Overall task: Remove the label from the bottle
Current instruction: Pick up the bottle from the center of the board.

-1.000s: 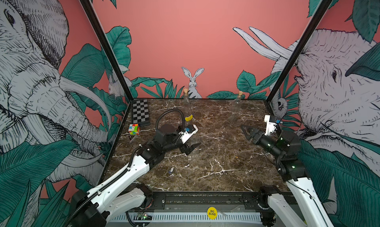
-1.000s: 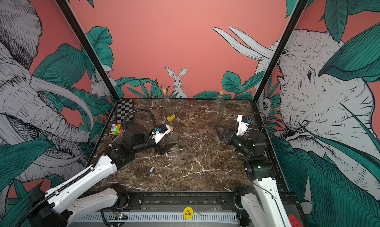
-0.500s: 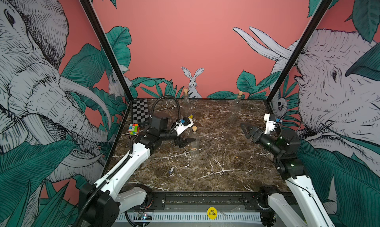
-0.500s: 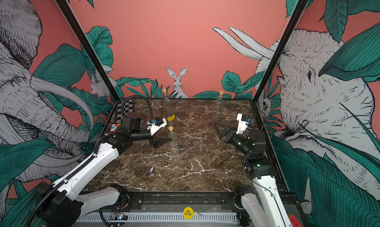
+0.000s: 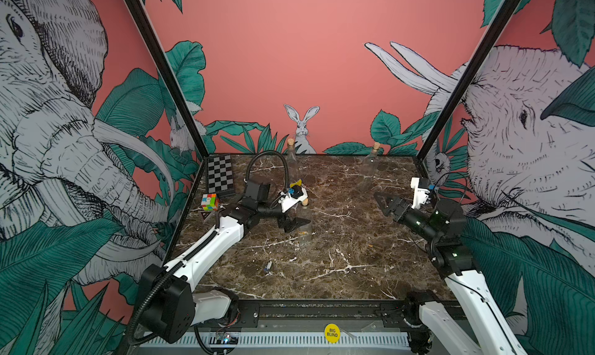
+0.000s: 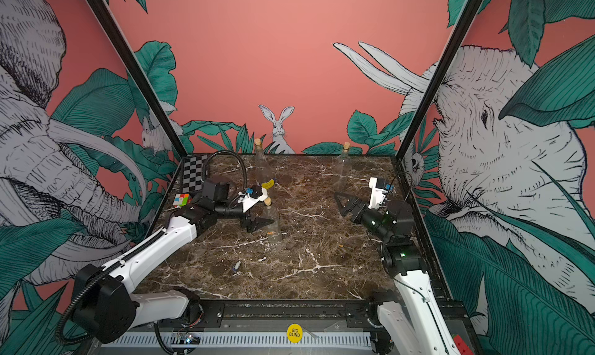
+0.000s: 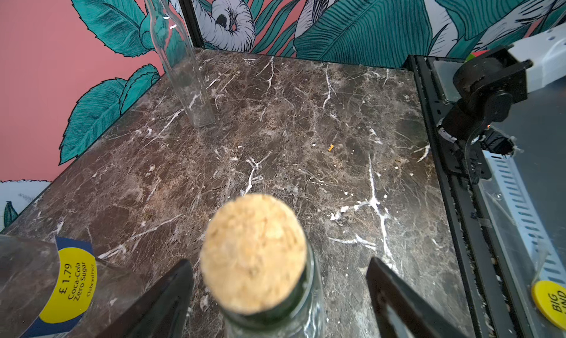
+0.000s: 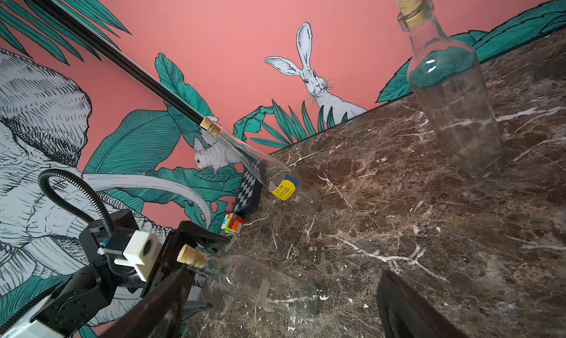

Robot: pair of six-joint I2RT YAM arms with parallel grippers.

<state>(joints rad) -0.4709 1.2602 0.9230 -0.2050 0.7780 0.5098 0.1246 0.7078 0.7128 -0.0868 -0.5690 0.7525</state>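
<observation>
Three clear corked bottles stand upright on the marble bench.

The labelled bottle is at the far centre, close to the back wall. Its round yellow label sits low on the body and faces the near side. The left wrist view shows it printed with a price and a drink name. No hand touches this bottle.

The middle bottle stands near the centre of the bench, nearer than the labelled one. The left hand is at it with its fingers spread apart on either side of the neck, below the cork. The pictures do not settle whether either finger touches the glass.

The third bottle stands at the far right, apart from both hands.

The right hand hangs above the right side of the bench, fingers apart and gripping nothing, pointed toward the centre.

A chequered board lies at the far left with a colour cube just nearer. A small pale scrap lies on the near centre of the bench.
</observation>
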